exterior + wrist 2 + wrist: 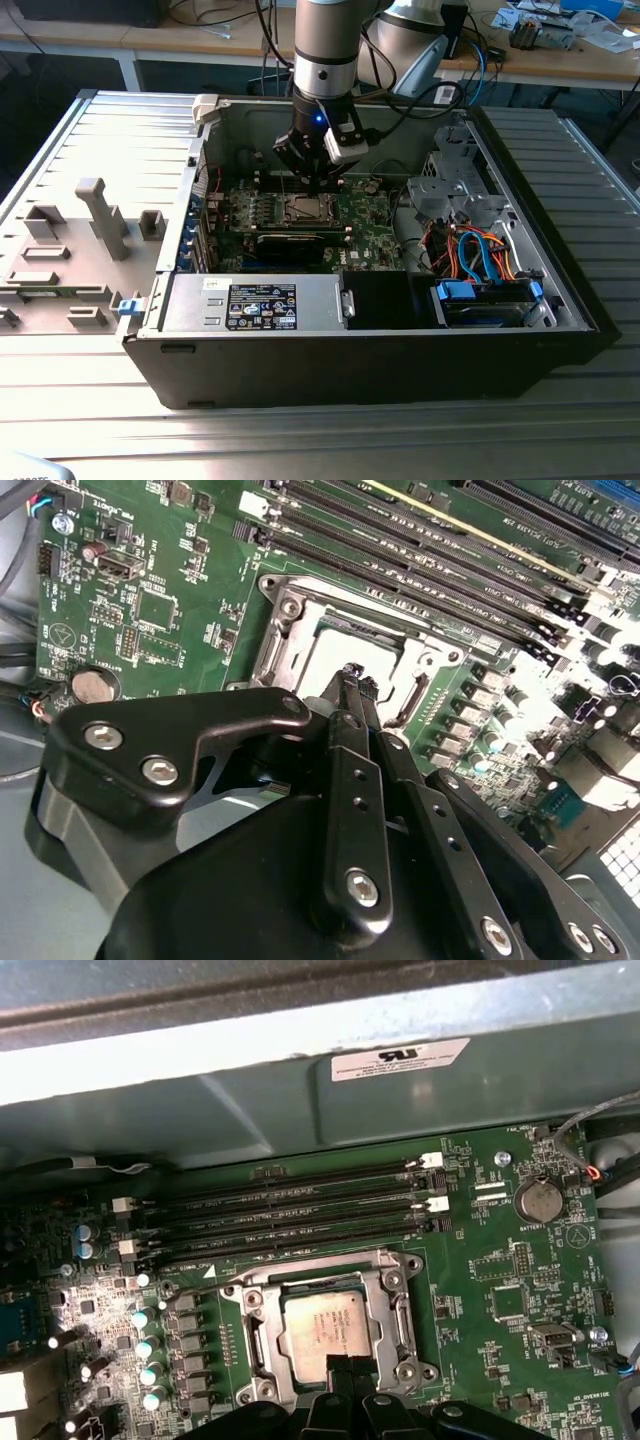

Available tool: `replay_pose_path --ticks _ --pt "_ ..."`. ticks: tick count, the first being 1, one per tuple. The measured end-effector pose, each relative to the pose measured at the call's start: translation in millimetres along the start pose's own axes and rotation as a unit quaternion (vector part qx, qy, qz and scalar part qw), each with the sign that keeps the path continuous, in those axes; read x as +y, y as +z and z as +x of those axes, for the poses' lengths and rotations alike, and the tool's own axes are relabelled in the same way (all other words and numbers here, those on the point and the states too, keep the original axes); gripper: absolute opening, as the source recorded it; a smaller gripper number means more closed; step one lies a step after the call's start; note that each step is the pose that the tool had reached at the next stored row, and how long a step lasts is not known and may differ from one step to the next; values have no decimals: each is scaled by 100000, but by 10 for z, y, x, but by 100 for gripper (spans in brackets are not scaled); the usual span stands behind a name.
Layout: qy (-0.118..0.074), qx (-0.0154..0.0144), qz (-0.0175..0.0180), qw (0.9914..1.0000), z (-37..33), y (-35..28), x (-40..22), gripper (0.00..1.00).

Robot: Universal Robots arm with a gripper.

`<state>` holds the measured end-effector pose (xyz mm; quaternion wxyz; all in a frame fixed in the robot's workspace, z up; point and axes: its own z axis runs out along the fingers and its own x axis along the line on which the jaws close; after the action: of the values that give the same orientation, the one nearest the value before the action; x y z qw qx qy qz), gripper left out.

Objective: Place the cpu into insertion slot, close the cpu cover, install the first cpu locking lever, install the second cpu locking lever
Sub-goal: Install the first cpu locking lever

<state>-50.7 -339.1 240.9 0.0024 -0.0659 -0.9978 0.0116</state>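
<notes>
The cpu (322,1326) lies flat in the insertion slot (305,209) in the middle of the green motherboard, silvery top up. The cpu cover (397,1305), a silver frame plate, lies down flat around it, also seen as the cpu cover (276,640) in the second wrist view. My gripper (312,186) hangs just above the socket's edge. In both wrist views its slim black fingers stand pressed together, the gripper (355,676) tips right at the rim of the frame beside the cpu (345,640). Nothing shows between the gripper (346,1370) tips. I cannot make out the locking levers.
Long black memory slots (290,1222) run beside the socket, and a coin battery (541,1200) sits farther along. The grey case wall (300,1090) rises close behind. A power supply (250,303) and a drive cage with blue parts (485,300) stand inside the case front.
</notes>
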Motion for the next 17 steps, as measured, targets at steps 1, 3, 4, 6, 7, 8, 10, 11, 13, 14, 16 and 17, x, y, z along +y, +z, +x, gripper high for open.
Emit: replay_pose_path --ticks 1,3,4,6,7,8,10,11,13,14,16,17 --pt "-181 1 -38 100000 0 0 0 11" --pt "-648 11 -167 99998 1 -1 0 11" --pt "-1166 6 -222 99993 0 0 0 11" --pt "-2137 -8 -251 99977 0 0 0 11" --pt "-2472 -14 -249 99969 0 0 0 11" --pt "-2785 -21 -247 99961 0 0 0 11" --pt "-3307 -33 -244 99945 0 0 0 11" --pt "-3579 -41 -245 99936 0 0 0 11" --pt "-4098 -51 -243 99916 0 0 0 11" --pt "-4565 -62 -243 99895 0 0 0 11" --pt "-5173 -73 -239 99866 0 0 0 11" --pt "-5591 -84 -238 99843 0 0 0 11"
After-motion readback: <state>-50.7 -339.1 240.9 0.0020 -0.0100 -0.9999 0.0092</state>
